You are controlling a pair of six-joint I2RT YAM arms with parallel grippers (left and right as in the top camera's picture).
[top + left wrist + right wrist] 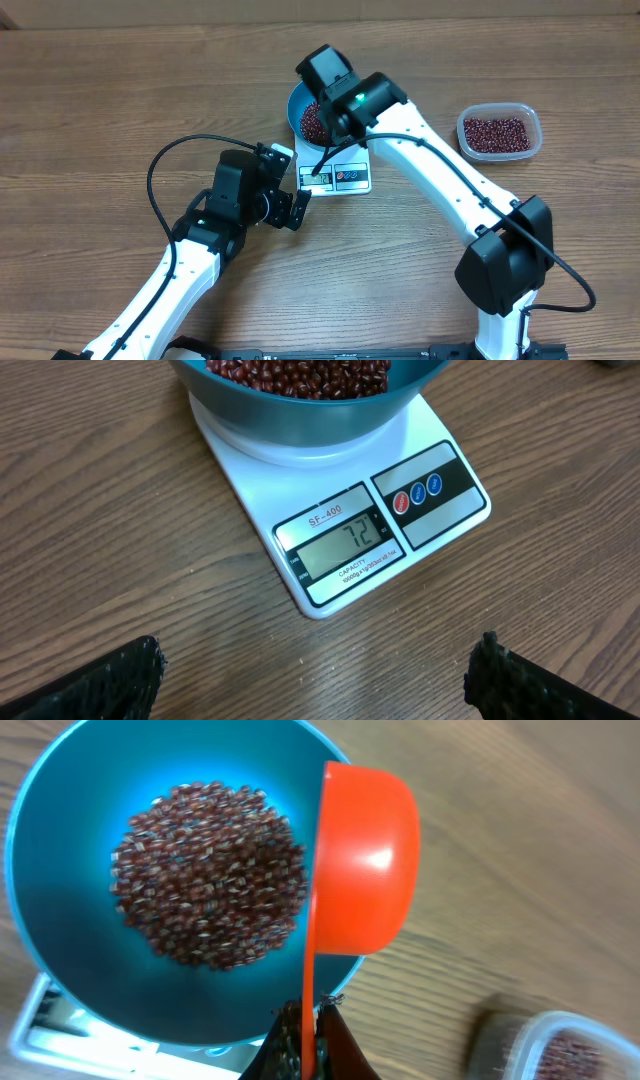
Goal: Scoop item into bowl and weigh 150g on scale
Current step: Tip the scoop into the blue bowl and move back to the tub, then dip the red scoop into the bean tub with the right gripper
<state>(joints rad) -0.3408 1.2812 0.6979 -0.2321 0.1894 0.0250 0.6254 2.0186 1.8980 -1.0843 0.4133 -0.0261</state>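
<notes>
Right jaws clamp the handle of the scoop (365, 860), tipped sideways over the rim of the bowl (60, 950); left jaws stand wide apart, empty, near the scale (330, 550). Beans (205, 875) heap in the bowl on the scale, which reads 72, so this pour seems done and the next move calls for another load from the tub (499, 132). One scoop, bowl, scale and tub.

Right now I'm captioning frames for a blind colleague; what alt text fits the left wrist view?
A white kitchen scale on a wooden table shows 72 on its display, with a blue bowl of dark red beans standing on it. The left gripper, jaws open, frames the bottom corners.
</notes>
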